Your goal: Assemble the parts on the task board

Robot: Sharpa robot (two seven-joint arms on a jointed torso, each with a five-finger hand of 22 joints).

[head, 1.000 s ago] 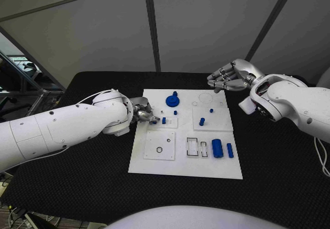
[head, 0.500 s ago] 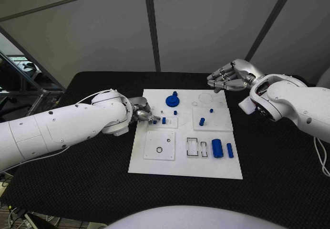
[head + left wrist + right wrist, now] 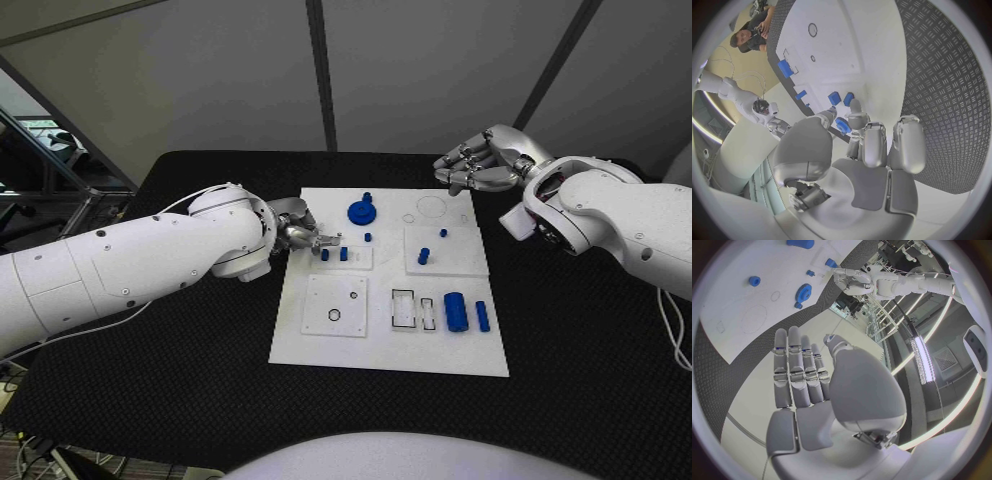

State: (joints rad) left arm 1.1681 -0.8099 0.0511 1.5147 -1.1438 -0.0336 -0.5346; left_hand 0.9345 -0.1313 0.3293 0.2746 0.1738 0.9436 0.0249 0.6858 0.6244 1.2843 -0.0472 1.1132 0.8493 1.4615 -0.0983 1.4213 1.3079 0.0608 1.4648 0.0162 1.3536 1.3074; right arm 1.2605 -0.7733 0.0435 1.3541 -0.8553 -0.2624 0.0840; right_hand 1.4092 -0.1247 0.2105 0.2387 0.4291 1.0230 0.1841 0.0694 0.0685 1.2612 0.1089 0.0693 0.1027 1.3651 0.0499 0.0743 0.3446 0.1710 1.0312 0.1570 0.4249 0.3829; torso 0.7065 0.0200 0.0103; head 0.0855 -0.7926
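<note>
Black table point(image 3: 173, 350), upright blue peg point(image 3: 325, 254).

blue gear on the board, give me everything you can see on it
The blue gear is a round, toothed disc, solid blue and plastic-looking, with a short blue stub rising at its far edge. It lies flat on the far part of the white task board, left of a faint circle outline. Nothing touches it: the left hand works nearer, at the small pegs, and the right hand hovers beyond the board's far right corner.
</note>
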